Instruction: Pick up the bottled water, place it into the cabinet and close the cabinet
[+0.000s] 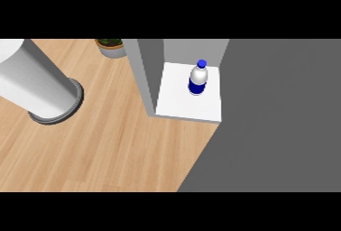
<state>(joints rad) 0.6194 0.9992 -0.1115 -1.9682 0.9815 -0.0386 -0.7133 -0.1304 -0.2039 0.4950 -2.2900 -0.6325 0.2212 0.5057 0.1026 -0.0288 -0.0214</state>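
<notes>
White cylinder stands at ten o'clock; no hand shows, so finger state cannot be told. Wooden counter (113,144) below. Potted plant (112,47) at eleven o'clock. Cabinet (149,76), open, white shelf (183,101). Bottled water (198,78) stands upright on the shelf at one o'clock, long axis vertical, blue cap uppermost, blue band, wording unreadable. Grey cabinet door (279,117) at three o'clock.

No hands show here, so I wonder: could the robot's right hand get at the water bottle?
Doubtful; neither hand shows. The bottle stands upright on the cabinet's white shelf, nothing in front of it, but a broad grey panel fills the right side.
</notes>
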